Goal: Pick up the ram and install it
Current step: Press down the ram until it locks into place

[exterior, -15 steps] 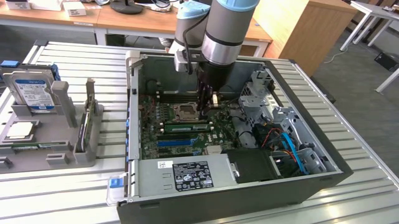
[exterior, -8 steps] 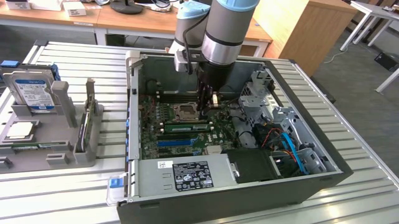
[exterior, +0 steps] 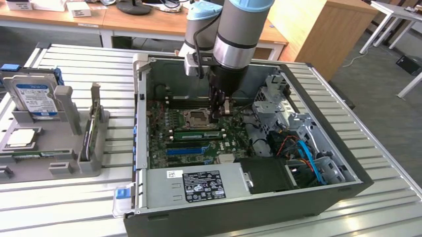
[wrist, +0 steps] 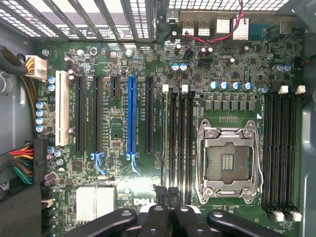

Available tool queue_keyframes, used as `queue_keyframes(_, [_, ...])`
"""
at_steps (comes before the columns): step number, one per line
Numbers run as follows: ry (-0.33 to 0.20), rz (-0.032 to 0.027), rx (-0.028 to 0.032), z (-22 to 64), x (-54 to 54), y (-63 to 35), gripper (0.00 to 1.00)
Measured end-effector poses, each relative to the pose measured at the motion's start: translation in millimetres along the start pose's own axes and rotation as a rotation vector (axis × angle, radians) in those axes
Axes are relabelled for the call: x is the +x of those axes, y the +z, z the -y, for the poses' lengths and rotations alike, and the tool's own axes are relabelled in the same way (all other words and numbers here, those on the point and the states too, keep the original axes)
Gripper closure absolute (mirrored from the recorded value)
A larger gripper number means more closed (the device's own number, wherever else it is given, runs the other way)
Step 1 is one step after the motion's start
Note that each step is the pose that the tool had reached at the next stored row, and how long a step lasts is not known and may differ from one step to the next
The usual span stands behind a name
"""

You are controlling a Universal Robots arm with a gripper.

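A long, thin green circuit-board ram stick (exterior: 195, 133) with a white label stands on edge in a motherboard slot, lengthwise across the exterior view. The jaws are pressed together just above its right end. The open black computer case (exterior: 264, 213) sits on a slatted metal counter (exterior: 379, 197), with wooden desks (exterior: 151, 20) behind.

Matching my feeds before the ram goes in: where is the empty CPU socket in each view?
Exterior view: the CPU socket sits mid-board, just toward the exterior view's left of the gripper.
Wrist view: the CPU socket lies between two banks of black memory slots.
Shared landmark: the long blue slot connector.
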State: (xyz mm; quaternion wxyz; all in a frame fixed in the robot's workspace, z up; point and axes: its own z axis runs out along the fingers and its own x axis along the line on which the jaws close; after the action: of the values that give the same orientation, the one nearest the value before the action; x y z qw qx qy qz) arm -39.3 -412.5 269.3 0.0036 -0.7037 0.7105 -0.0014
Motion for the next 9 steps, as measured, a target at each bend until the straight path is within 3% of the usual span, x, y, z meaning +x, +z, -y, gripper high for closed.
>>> queue_keyframes(9, [0.0, 0.0, 0.0, 0.0, 0.0, 0.0, 0.89])
